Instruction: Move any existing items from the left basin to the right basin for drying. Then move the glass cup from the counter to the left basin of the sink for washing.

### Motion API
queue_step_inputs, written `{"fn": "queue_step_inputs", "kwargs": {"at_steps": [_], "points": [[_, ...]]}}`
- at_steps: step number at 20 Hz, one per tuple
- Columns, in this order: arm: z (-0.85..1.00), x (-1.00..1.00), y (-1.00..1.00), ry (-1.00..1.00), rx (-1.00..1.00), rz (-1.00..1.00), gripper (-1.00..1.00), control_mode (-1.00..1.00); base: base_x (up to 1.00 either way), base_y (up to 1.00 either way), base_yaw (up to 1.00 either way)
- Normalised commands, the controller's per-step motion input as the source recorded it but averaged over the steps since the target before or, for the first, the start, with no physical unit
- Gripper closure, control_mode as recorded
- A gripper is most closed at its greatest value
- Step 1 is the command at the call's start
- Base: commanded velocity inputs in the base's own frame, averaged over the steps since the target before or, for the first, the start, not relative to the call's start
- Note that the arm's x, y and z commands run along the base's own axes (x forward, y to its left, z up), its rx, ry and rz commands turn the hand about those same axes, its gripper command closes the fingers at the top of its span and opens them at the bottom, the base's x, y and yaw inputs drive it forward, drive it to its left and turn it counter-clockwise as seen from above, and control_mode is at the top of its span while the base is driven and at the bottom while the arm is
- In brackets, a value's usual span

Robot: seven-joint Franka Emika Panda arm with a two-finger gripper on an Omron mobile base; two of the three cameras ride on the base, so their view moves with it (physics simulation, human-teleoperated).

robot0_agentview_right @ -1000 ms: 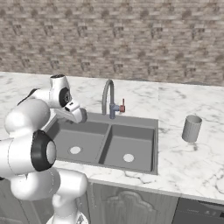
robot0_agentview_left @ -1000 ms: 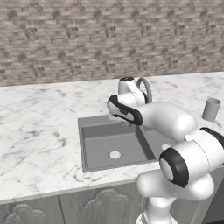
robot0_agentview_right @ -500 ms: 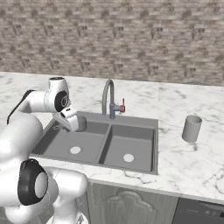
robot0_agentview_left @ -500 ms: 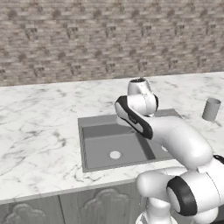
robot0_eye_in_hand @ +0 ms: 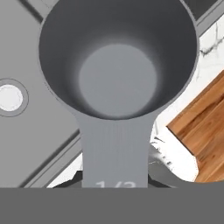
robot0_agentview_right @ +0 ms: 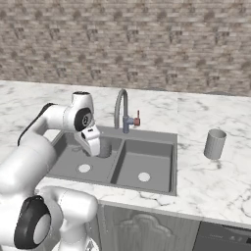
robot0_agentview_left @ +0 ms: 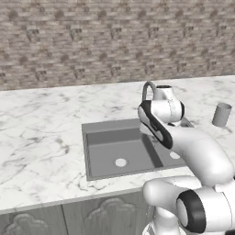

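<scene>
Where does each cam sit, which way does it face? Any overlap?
Left base view: behind the arm, to its left, facing forward and down at the sink; arm rises lower right.
Right base view: behind, to its right, same sink; arm lower left, gripper holding the small measuring cup.
Hand view: on the hand, looking down into the small measuring cup over the sink.
Shared: both base views show sink, faucet, tumbler.

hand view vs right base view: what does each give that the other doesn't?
Hand view adds: the small cup's hollow inside, a half-cut marking on its handle, and wood floor beyond the counter edge.

Right base view adds: the faucet, the tumbler upright on the counter, both basins with the divider, the brick wall, and the pincer shut on the cup above the left basin.

Both: the cup, the sink, marble counter.
</scene>
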Motion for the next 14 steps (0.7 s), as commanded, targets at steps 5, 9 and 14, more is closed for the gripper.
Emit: {"fn": "queue_step_inputs", "kwargs": {"at_steps": [5,9,14], "points": [[0.0,-0.07,-0.75,0.09,0.03,-0.1,1.0,-1.0,0.0,0.0,0.0],[-0.02,0.0,-0.78,0.08,0.03,-0.06,1.0,-1.0,0.0,0.0,0.0],[-0.18,0.04,-0.82,0.03,0.05,-0.01,1.0,-1.0,0.0,0.0,0.0]]}}
